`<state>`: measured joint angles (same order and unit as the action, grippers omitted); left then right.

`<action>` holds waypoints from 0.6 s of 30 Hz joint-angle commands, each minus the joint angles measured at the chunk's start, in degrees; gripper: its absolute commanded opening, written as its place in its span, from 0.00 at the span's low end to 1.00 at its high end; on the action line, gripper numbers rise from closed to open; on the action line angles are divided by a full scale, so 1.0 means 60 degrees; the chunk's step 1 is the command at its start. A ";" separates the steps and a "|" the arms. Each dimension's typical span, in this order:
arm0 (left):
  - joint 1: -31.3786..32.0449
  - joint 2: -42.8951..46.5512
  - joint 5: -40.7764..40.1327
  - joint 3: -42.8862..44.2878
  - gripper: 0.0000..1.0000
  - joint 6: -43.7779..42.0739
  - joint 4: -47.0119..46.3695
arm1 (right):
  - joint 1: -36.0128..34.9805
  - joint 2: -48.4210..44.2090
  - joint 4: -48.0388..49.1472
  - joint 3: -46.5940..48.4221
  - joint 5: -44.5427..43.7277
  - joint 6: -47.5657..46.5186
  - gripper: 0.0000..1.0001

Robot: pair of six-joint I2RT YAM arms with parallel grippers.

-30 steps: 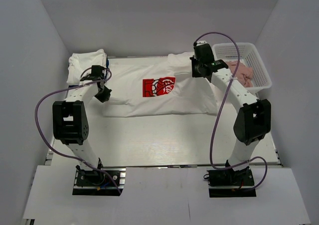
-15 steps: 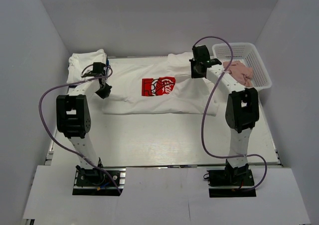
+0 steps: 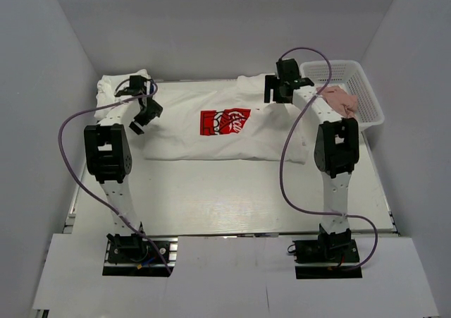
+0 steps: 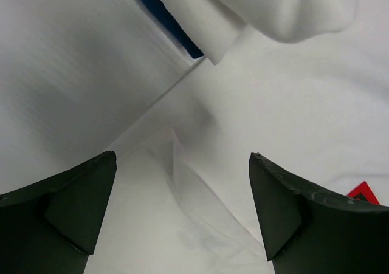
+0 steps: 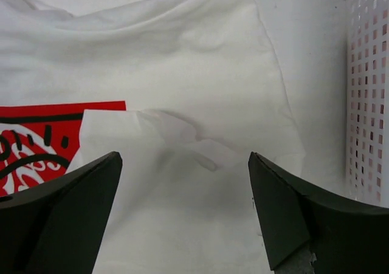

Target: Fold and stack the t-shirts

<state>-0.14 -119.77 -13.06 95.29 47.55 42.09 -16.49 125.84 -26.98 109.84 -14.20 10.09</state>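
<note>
A white t-shirt [image 3: 211,138] with a red square print [image 3: 224,121] lies flat across the back of the table, its near part folded over. A folded white bundle [image 3: 116,89] sits at the back left corner. My left gripper [image 3: 144,112] hovers open over the shirt's left end, with nothing between its fingers [image 4: 73,207]. My right gripper [image 3: 276,92] stands open over the shirt's right end, where the right wrist view shows a doubled-over flap [image 5: 176,128] and the red print [image 5: 36,140] beside it.
A white perforated basket [image 3: 370,92] holding a pink cloth [image 3: 338,99] stands at the back right, close to my right gripper; its wall [image 5: 368,92] shows in the right wrist view. White walls enclose the table on three sides.
Both grippers have gone from shut to open and let go of the shirt. Both arms moved toward the back, and the shirt's near edge now lies further back.
</note>
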 commanded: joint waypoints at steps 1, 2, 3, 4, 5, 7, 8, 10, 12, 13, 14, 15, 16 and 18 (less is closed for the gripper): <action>-0.0064 0.1384 0.0095 -0.0044 1.00 -0.0293 0.0312 | -0.0005 -0.0860 -0.0509 0.0050 0.0504 0.0089 0.90; 0.0052 0.1590 0.0184 -0.0263 1.00 -0.0293 0.0150 | 0.0009 -0.1528 -0.0527 -0.0489 0.0709 0.0178 0.90; 0.0140 0.1780 0.0532 -0.0788 1.00 -0.0627 -0.0083 | -0.0078 -0.1796 -0.0556 -0.1234 0.1523 0.0484 0.90; 0.0141 0.2043 0.0840 -0.1039 1.00 -0.0761 -0.0550 | -0.0093 -0.2060 -0.0310 -0.2112 0.1792 0.0791 0.90; 0.0141 0.2046 0.1119 -0.1231 1.00 -0.0762 -0.0685 | -0.0122 -0.2584 -0.0206 -0.2541 0.2273 0.0954 0.90; 0.0229 0.2046 0.2393 -0.1671 1.00 -0.1055 -0.0847 | -0.0196 -0.3391 -0.0016 -0.4072 0.3402 0.1628 0.90; 0.0330 0.1944 0.2744 -0.1788 1.00 -0.1142 -0.0934 | -0.0196 -0.3627 0.0188 -0.4518 0.3566 0.1745 0.90; 0.0564 0.1943 0.2880 -0.2271 1.00 -0.1245 -0.1125 | -0.0108 -0.4490 0.1164 -0.6209 0.4048 0.2170 0.90; 0.0696 0.1943 0.2997 -0.2929 1.00 -0.1245 -0.1344 | -0.0079 -0.4945 0.1565 -0.7067 0.3775 0.2331 0.90; 0.0697 0.2074 0.2997 -0.3149 1.00 -0.1245 -0.1447 | -0.0050 -0.4948 0.1524 -0.7333 0.3642 0.2318 0.90; 0.0698 0.2075 0.2997 -0.3514 1.00 -0.1245 -0.1622 | -0.0064 -0.4934 0.1494 -0.7408 0.3539 0.2202 0.90; 0.0698 0.2075 0.2895 -0.3663 1.00 -0.1245 -0.1624 | -0.0035 -0.4788 0.1581 -0.7554 0.3523 0.2186 0.90; 0.0698 0.2177 0.2764 -0.3795 1.00 -0.1245 -0.1711 | 0.0023 -0.4744 0.1597 -0.7657 0.3451 0.2128 0.90; 0.0698 0.2178 0.2456 -0.4001 1.00 -0.1332 -0.1712 | 0.0170 -0.4438 0.1626 -0.7862 0.3247 0.2069 0.90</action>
<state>4.47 -108.55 2.57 73.23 40.77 33.39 -16.67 98.15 -21.37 63.51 5.80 21.98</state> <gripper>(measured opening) 0.994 0.904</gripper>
